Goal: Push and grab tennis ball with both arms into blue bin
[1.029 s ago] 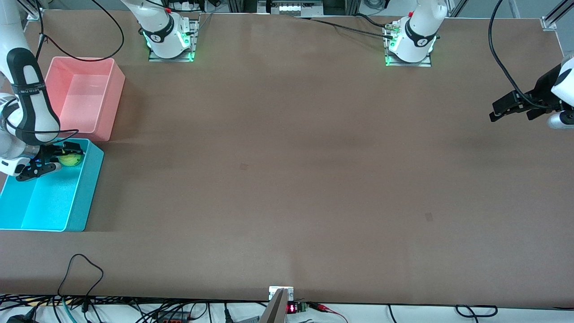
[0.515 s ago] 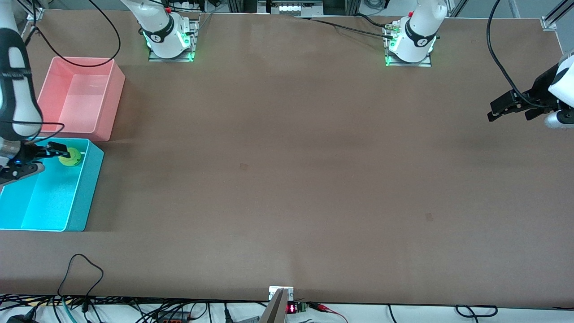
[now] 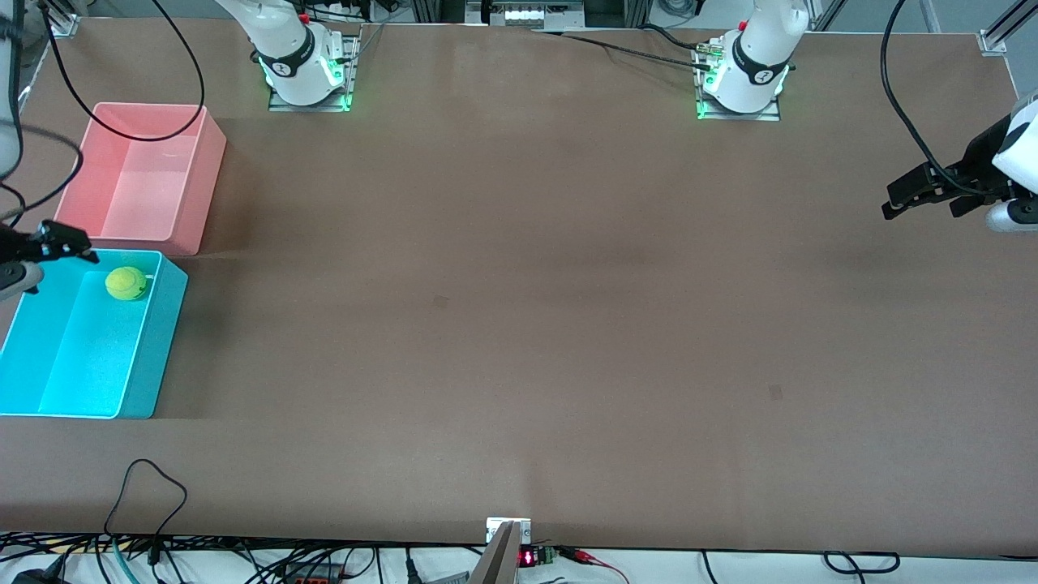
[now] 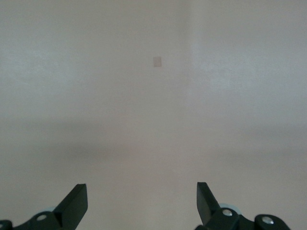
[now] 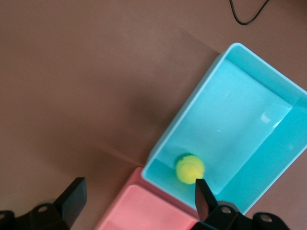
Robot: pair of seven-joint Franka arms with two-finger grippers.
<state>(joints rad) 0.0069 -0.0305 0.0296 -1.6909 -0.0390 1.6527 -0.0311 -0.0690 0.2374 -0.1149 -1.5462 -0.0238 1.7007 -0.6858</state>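
Observation:
The tennis ball [image 3: 126, 283] lies inside the blue bin [image 3: 152, 357], in the corner next to the pink bin. In the right wrist view the ball [image 5: 190, 168] rests on the blue bin's floor [image 5: 240, 110] against a wall. My right gripper [image 3: 49, 251] is open and empty, up in the air over the bin's edge at the right arm's end of the table; the right wrist view shows its jaws [image 5: 139, 191] wide apart. My left gripper [image 3: 892, 201] is open and empty, waiting above bare table at the left arm's end; its jaws [image 4: 141, 196] frame only tabletop.
A pink bin [image 3: 195, 186] stands empty beside the blue bin, farther from the front camera; it also shows in the right wrist view [image 5: 139, 211]. A black cable loop [image 3: 154, 487] lies on the table near the front edge.
My right gripper let go of the tennis ball, rose and pulled back toward the table's end. The ball stays in the blue bin. The left arm has barely moved.

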